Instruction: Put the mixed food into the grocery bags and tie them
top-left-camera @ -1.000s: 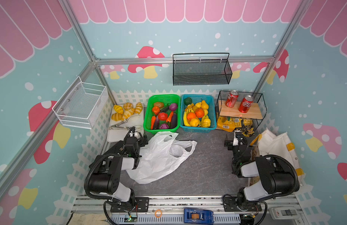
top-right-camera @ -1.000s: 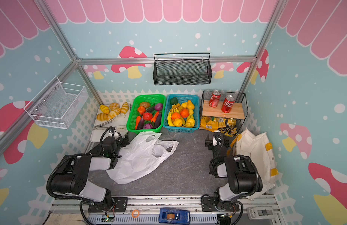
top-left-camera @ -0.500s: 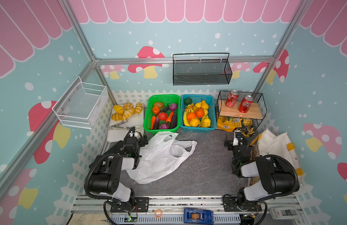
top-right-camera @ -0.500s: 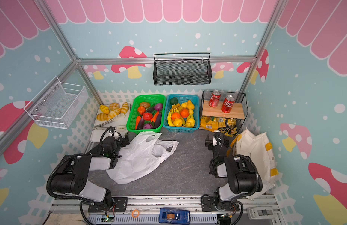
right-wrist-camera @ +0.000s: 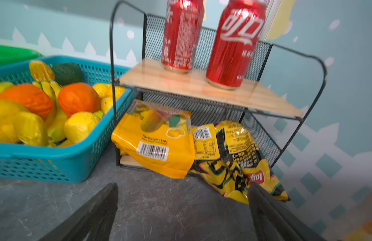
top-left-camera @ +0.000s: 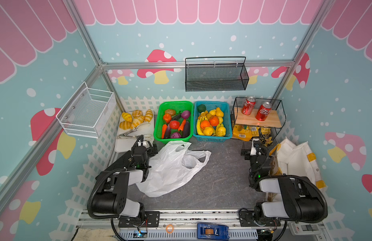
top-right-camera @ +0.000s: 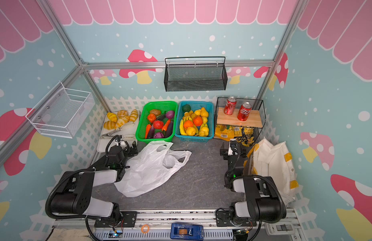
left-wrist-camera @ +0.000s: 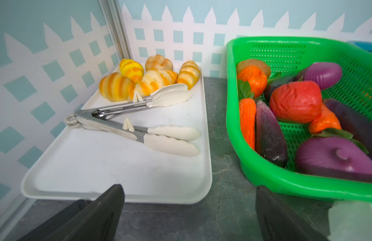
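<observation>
The left gripper (left-wrist-camera: 189,191) hangs low over the grey counter (top-left-camera: 218,177), well left of the teal basket (top-left-camera: 211,138), with its jaws spread wide and nothing between them. It faces the gap between a white tray (left-wrist-camera: 118,167), which carries golden bread rolls (left-wrist-camera: 139,77) and two pairs of tongs (left-wrist-camera: 139,104), and a green basket (left-wrist-camera: 285,183) of toy vegetables that stands just left of the teal basket.

The white plastic bag (top-left-camera: 170,167) lies crumpled and flat on the counter in front of the teal basket and to its left. Its handle loops reach the green basket's front.

Inside the teal basket sit the round orange fruits (top-left-camera: 213,120) and knobbly yellow pears (top-left-camera: 219,112), among bananas.

Just right of the teal basket stands a black wire shelf (top-left-camera: 270,122). Two red cans (top-left-camera: 248,105) stand upright on its wooden board, and the yellow-and-black snack packets (right-wrist-camera: 160,141) lie underneath.

The right gripper (right-wrist-camera: 183,187) hangs over the counter in front of those packets, right of the teal basket, with its jaws wide apart and empty. Farthest right of the teal basket, the cream tote (top-left-camera: 293,158) slumps against the wall.
</observation>
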`<state>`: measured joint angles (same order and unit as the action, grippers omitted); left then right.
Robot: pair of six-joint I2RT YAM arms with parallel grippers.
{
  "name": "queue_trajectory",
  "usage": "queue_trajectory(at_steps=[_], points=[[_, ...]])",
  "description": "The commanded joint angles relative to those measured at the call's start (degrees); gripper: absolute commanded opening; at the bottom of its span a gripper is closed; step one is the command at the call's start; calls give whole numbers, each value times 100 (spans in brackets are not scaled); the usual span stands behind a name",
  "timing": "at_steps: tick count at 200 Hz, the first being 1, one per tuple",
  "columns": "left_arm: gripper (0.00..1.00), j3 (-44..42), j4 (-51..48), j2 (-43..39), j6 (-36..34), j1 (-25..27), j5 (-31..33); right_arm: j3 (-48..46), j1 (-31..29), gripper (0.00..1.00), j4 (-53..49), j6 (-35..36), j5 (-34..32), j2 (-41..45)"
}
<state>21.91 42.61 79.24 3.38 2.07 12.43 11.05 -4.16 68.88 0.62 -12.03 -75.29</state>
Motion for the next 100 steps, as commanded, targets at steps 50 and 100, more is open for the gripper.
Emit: queue_trajectory(at_steps=[50, 100], points=[[96, 777, -2719, -2262, 2455, 259, -483, 1794, -1244, 98, -3344, -681, -360, 1077], [94, 2137, -5033, -1998, 3365, 1515, -1953, 3357, -1471, 99, -6048, -1767, 1230, 1111]])
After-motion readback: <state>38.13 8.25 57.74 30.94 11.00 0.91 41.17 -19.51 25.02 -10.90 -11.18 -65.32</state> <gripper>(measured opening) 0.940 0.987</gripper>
